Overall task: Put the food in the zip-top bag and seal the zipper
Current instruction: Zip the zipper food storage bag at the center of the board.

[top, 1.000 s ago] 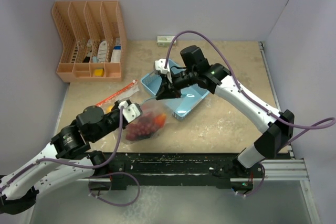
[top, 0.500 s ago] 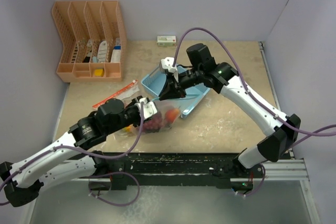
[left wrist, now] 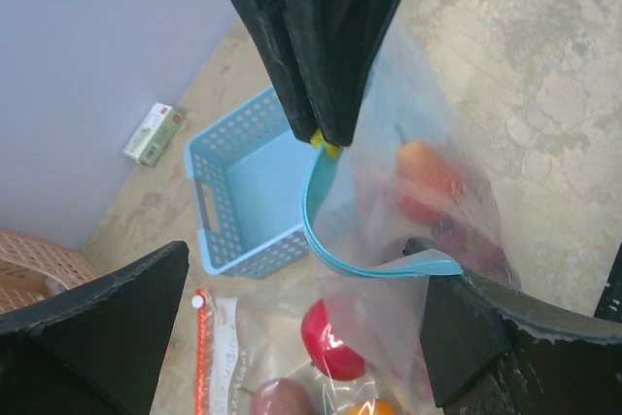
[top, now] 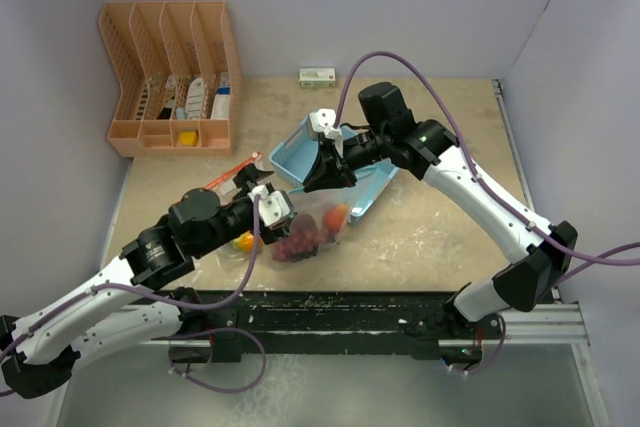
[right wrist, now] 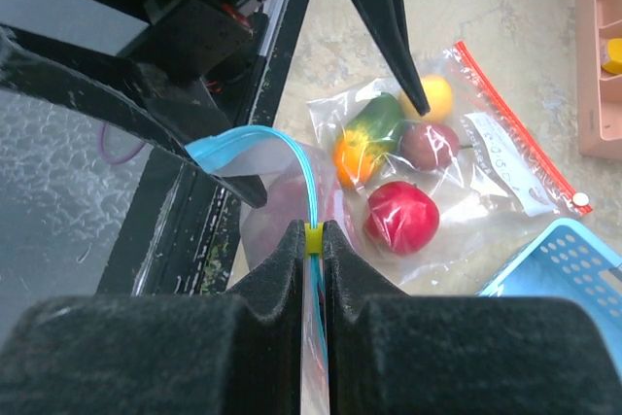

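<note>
My right pincer (right wrist: 312, 231) clamps the zipper edge (right wrist: 249, 137) just before the blue basket (top: 289, 153). My left pincer (left wrist: 301, 279) gapes apart; bare table (top: 440, 222) lies right of the basket.

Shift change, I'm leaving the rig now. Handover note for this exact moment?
Left gripper: open, holding nothing, jaws either side of the blue-zip bag mouth.
Right gripper: shut on the yellow slider, lifting the bag's top edge.
Food: grapes and an orange fruit in the blue-zip bag; pepper, lemon, mango, sweet potato in a red-zip bag flat on the table.
Done: some food bagged.
Left: blue zip gapes open; run the slider to seal.
</note>
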